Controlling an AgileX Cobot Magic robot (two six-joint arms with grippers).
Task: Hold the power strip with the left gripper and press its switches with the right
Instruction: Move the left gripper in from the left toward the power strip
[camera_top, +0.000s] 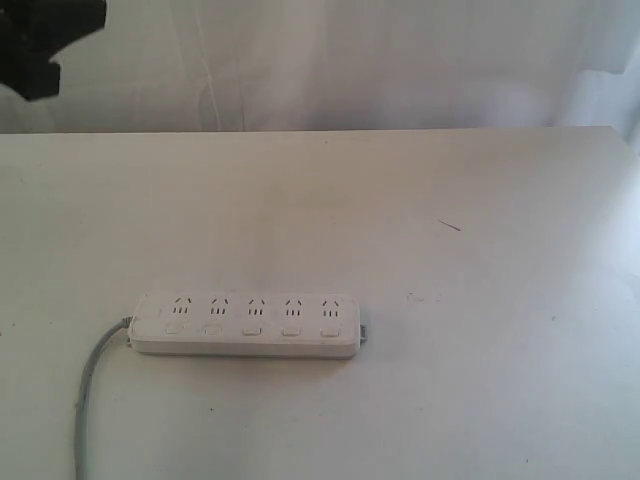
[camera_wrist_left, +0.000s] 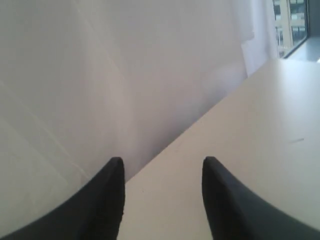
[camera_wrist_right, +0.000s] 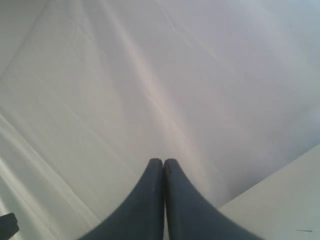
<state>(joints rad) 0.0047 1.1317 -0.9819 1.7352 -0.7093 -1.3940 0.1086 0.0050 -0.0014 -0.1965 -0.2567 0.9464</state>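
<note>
Black left fingers (camera_wrist_left: 107, 205): half open, empty, plain white bench (camera_wrist_left: 260, 130) ahead.
Black right fingers (camera_wrist_right: 152, 205): pressed together, empty.
Long flat white plastic power strip (camera_top: 245, 325): flat on bench, well apart from both finger pairs.

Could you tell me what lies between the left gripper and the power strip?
Nothing: the exterior view shows only bare table from the left gripper down to the power strip.

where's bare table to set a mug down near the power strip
In the exterior view, bare table lies right of the power strip and in a wide band between the strip and the far edge by the white backdrop. It is tightest front left, where the grey cord curves toward the near edge.
</note>
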